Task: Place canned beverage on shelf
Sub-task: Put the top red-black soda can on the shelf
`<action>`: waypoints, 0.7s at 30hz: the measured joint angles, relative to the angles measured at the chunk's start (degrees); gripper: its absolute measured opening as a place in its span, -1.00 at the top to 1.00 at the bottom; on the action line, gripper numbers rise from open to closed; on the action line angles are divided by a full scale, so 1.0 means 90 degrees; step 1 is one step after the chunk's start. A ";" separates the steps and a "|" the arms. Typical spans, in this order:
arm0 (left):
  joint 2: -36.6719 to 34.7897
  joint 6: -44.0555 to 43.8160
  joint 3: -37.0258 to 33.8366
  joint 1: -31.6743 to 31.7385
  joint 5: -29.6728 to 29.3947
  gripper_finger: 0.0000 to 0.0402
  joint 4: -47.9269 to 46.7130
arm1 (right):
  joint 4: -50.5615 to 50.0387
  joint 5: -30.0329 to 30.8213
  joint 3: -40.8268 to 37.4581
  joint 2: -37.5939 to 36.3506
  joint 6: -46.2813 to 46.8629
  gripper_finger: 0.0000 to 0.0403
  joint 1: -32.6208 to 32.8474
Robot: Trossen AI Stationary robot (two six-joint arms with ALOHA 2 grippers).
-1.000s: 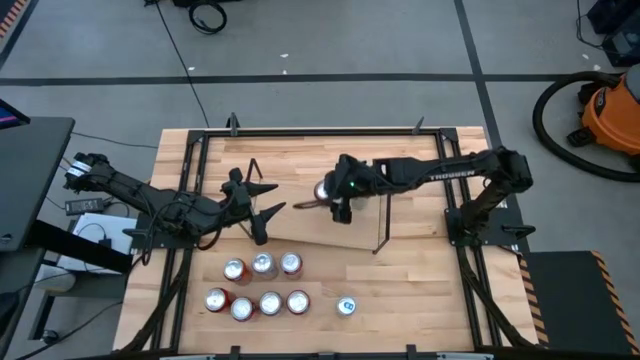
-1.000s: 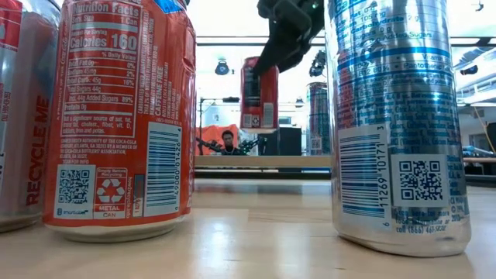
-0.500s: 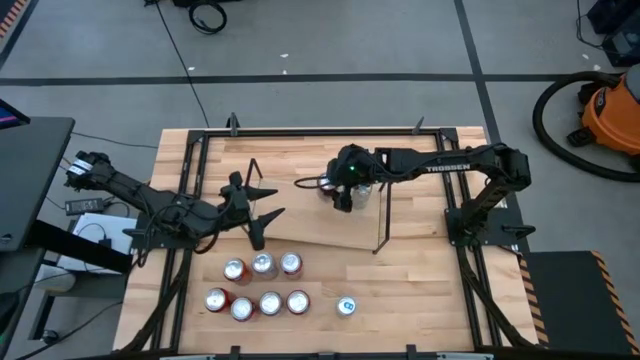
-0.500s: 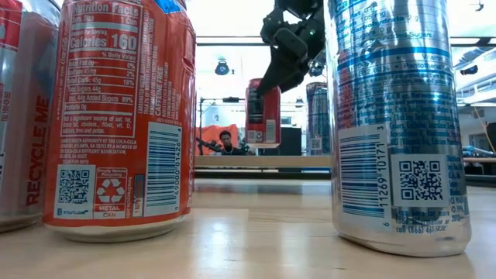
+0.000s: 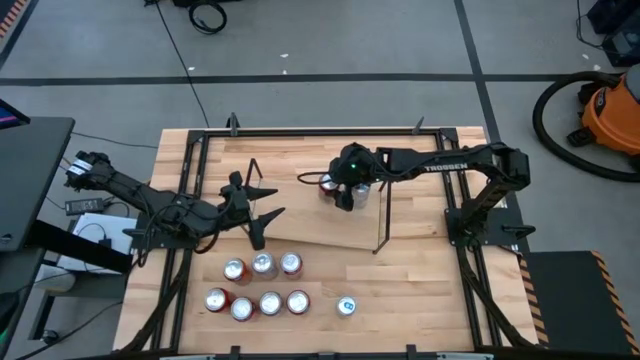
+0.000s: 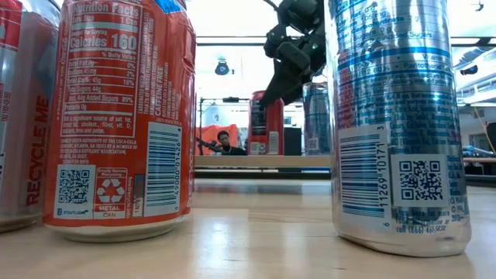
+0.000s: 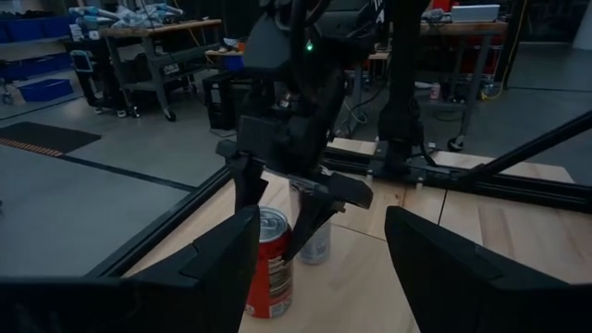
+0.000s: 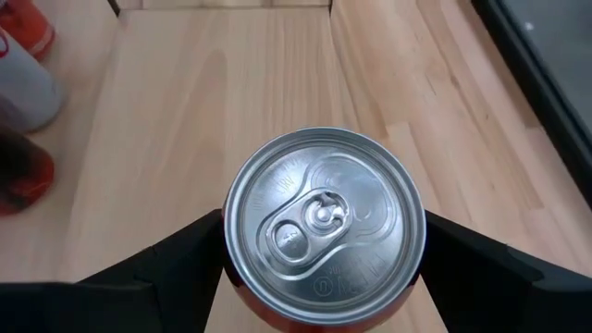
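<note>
A red can [image 5: 327,184] stands upright near the far side of the shelf [image 5: 300,228], a light-wood board with black wire frames at its short ends. My right gripper [image 5: 341,192] is over the can and shut on it; the can's silver top [image 8: 322,227] fills the right wrist view. A silver can [image 5: 362,190] stands on the board right beside it. My left gripper [image 5: 266,214] is open and empty over the shelf's left end, facing the red can [image 7: 271,250]. My right gripper pinches the red can's side wall just below its top rim [image 8: 233,242] between its two fingers, one on each side. The fingers [image 6: 284,76] come from above, slanting down. The can is upright, and its base [image 6: 266,152] looks set on the shelf board.
Several red and silver cans [image 5: 262,284] stand in two rows on the near part of the table, with one blue-and-silver can [image 5: 346,305] to their right. Two of them fill the low view [image 6: 124,116]. Black rails [image 5: 300,131] frame the tabletop.
My right gripper has gone down and a little toward the table's far edge with the red can. The can was hanging clear above the shelf and now stands upright at board level beside the silver can.
</note>
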 joint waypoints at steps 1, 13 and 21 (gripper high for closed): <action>0.0000 0.0000 0.0000 0.0000 0.0000 -0.22 0.0000 | 0.0003 0.0002 -0.0017 -0.0009 -0.0003 -0.63 -0.0007; 0.0000 0.0000 0.0000 0.0000 0.0000 -0.22 0.0000 | 0.0016 0.0002 -0.0025 -0.0009 0.0109 -0.68 -0.0019; 0.0000 -0.0002 0.0000 0.0000 0.0000 -0.22 0.0000 | -0.0034 0.0022 -0.0008 -0.0006 0.0114 -0.82 -0.0019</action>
